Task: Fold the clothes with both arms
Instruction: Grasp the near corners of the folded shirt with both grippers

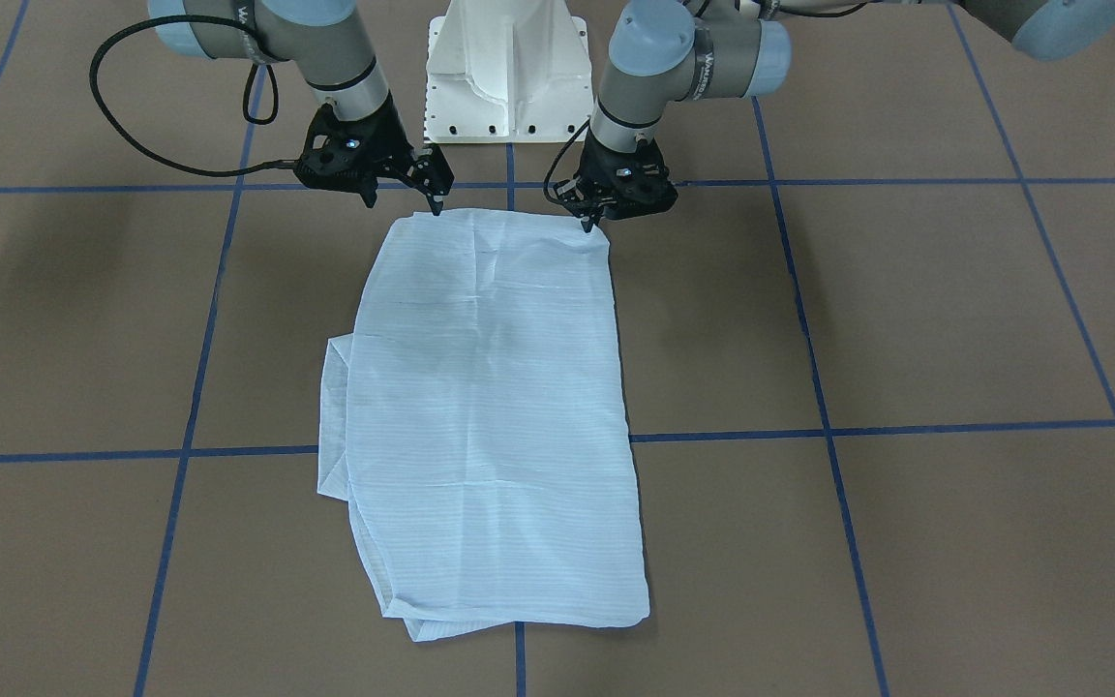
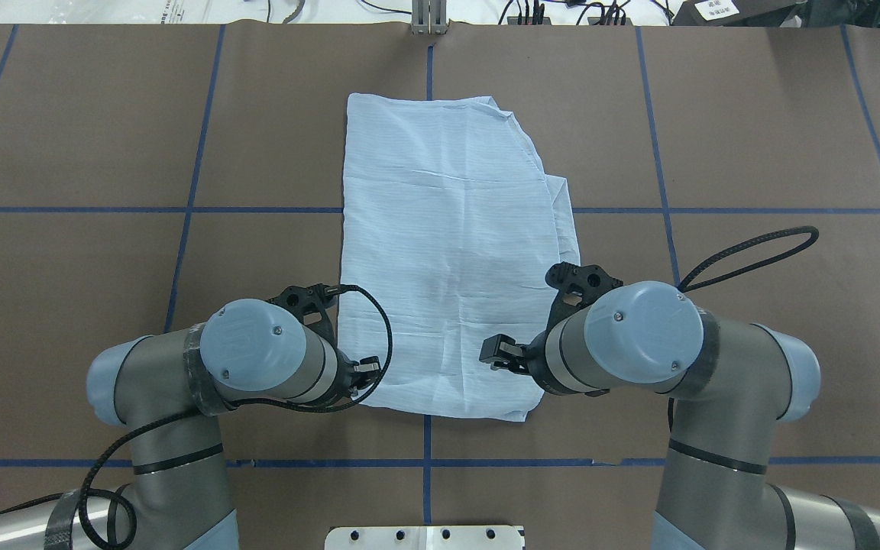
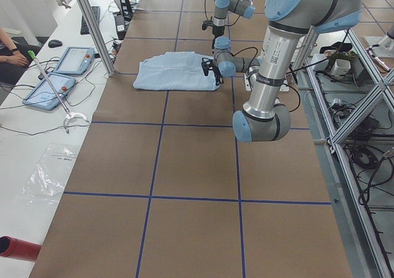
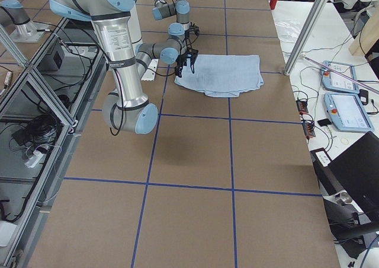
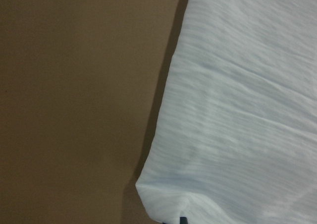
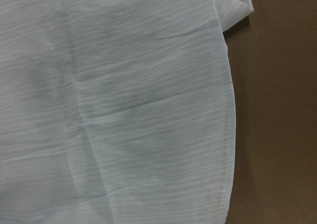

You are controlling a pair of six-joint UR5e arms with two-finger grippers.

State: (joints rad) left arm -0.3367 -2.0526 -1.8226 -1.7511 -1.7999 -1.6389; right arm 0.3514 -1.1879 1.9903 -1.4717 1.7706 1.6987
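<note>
The pale blue striped shirt [image 1: 490, 407] lies folded into a long rectangle on the brown table, also seen in the overhead view [image 2: 448, 252]. Both grippers are at its edge nearest the robot. My left gripper [image 1: 588, 225] is at one near corner. The left wrist view shows the cloth [image 5: 237, 110] puckered at a dark fingertip [image 5: 183, 220], so it looks shut on that corner. My right gripper [image 1: 403, 203] stands open at the other near corner, its fingertips above the cloth. The right wrist view shows the shirt [image 6: 124, 110], its hem and the brown table.
The white pedestal base [image 1: 507, 77] stands just behind the grippers. Blue tape lines [image 1: 809, 436] cross the brown table. A folded layer sticks out at the shirt's side [image 1: 333, 416]. One of my large grey arms [image 3: 265, 87] stands nearer the side camera. Tablets [image 3: 61, 75] lie on a side bench.
</note>
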